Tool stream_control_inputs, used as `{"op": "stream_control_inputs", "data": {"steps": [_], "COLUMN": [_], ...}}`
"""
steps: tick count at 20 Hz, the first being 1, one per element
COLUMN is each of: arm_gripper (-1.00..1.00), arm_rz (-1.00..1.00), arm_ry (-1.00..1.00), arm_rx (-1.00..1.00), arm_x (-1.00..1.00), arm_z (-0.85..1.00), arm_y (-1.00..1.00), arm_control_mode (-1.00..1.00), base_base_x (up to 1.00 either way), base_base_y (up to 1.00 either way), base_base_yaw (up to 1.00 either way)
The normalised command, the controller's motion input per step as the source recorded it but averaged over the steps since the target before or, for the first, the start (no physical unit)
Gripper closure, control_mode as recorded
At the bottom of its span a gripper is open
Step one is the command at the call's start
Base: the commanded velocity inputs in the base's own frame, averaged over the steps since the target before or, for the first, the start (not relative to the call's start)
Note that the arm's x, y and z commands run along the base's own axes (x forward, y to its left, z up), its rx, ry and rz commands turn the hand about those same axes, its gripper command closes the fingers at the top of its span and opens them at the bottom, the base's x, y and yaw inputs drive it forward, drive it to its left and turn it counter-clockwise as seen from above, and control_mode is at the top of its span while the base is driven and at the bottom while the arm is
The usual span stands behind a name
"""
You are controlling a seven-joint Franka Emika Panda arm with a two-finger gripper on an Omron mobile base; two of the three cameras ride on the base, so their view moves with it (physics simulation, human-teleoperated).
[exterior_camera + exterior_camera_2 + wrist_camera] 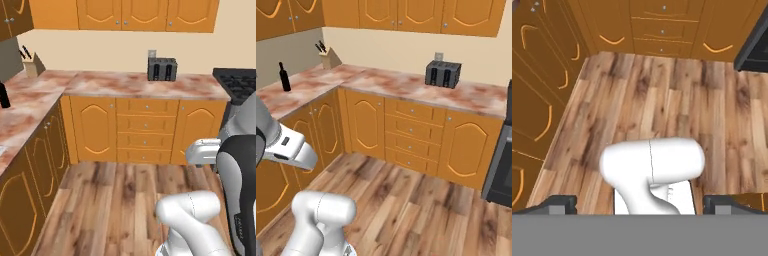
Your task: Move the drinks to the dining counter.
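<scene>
A slim black bottle [284,77] stands upright on the left run of the marble corner counter; in the left base view the bottle [3,95] is cut by the picture's left edge. My gripper [642,204] hangs over the wooden floor, far from the bottle, and looks down at it. Its two dark fingertips [559,204] stand wide apart with nothing between them, so it is open. The two cartons, the red can and the dining counter are out of view.
An L-shaped marble counter [125,85] on orange cabinets fills the corner ahead. On it stand a black toaster [162,69] and a knife block [32,64]. A dark stove [503,165] closes the right side. Wooden floor [115,200] lies open in front.
</scene>
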Motion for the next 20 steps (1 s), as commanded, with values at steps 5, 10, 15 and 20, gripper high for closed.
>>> {"op": "stream_control_inputs", "data": {"steps": [5,10,15,20], "arm_gripper": [-1.0,-1.0,-1.0,-1.0], "arm_rz": [0.0,0.0,0.0,0.0], "arm_ry": [0.0,0.0,0.0,0.0], "arm_rx": [0.0,0.0,0.0,0.0], "arm_x": [0.0,0.0,0.0,0.0], "arm_z": [0.0,0.0,0.0,0.0], "arm_y": [0.0,0.0,0.0,0.0], "arm_control_mode": [1.0,1.0,1.0,1.0], "base_base_x": [1.0,1.0,1.0,1.0], "base_base_y": [0.58,0.76,0.61,0.15], "base_base_yaw": [-0.13,-0.17,-0.11,0.0]}}
